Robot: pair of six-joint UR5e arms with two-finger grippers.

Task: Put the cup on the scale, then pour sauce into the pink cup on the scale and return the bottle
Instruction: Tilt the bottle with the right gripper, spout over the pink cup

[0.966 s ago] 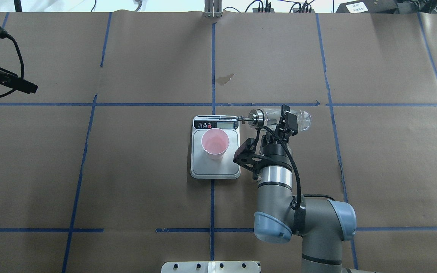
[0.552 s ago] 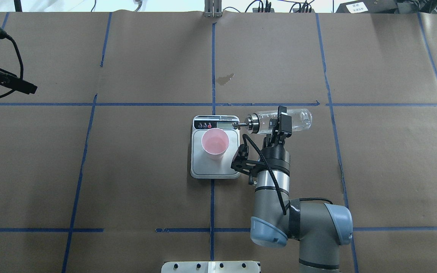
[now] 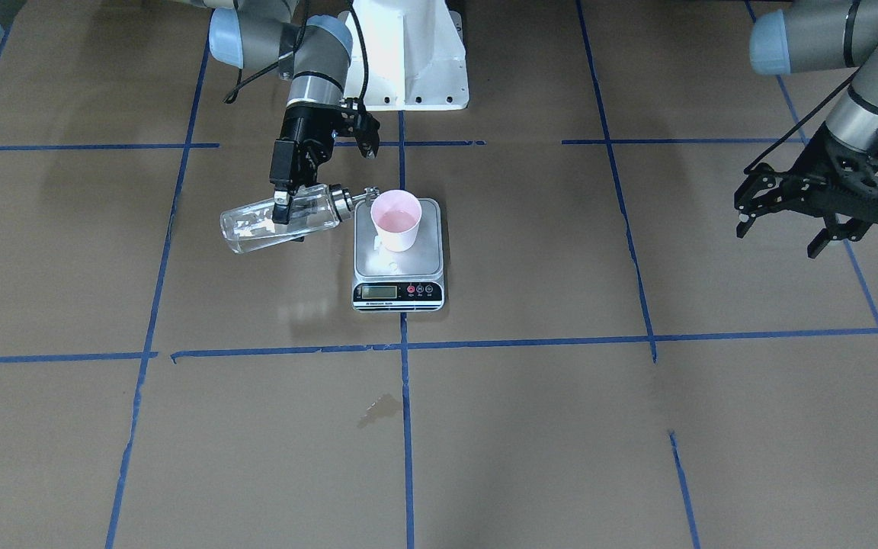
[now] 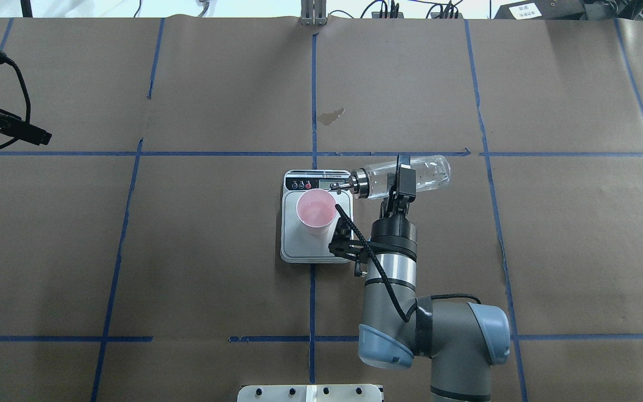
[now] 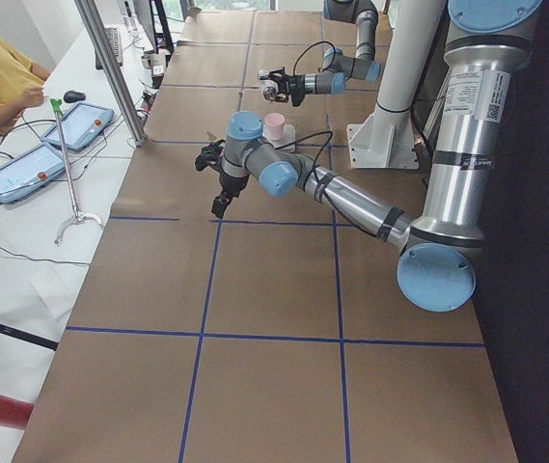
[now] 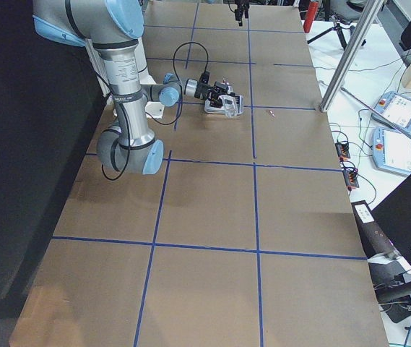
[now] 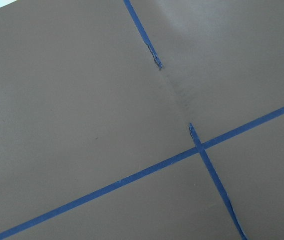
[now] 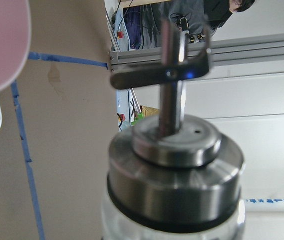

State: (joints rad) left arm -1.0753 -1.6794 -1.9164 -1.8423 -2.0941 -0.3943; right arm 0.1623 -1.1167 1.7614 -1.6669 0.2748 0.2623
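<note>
The right gripper (image 4: 401,177) clamps the small clear glass bottle with metal spout (image 4: 428,171) mid-body, nearly level, at two o'clock of the flat steel scale (image 4: 311,248) carrying the pale pink cup (image 4: 316,211). Glass: likely slick, rigid, breakable. Far off, the left gripper (image 3: 779,238) gapes empty.

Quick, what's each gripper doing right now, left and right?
The left gripper is open, holding nothing.
The right gripper is shut on the bottle, whose spout points toward the cup.
</note>
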